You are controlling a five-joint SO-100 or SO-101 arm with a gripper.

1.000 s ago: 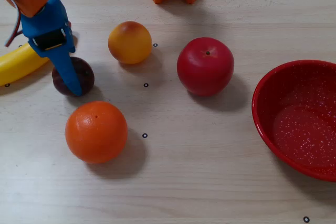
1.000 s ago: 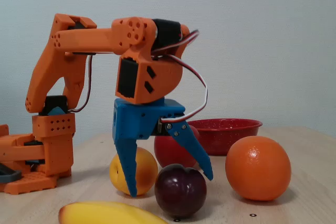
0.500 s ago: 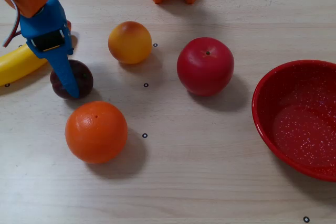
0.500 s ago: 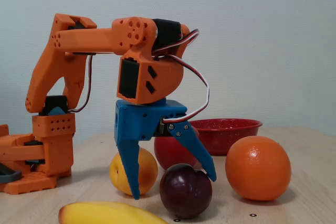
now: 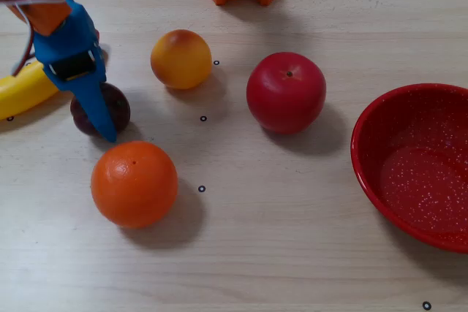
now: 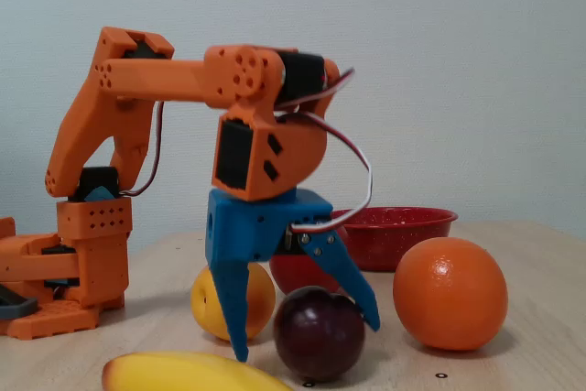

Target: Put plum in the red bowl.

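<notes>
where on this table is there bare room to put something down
In the overhead view, the widest bare wood runs along the near edge, between the round orange and the glossy red speckled bowl. Another free strip lies behind the bright red apple. The left side is crowded: the blue tool straddles the dark purple plum, with the yellow banana and yellow-orange fruit close by.

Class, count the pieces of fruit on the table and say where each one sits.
5: banana far left, plum between the jaws, orange in front, yellow-orange fruit behind, apple centre. None looks hidden.
</notes>
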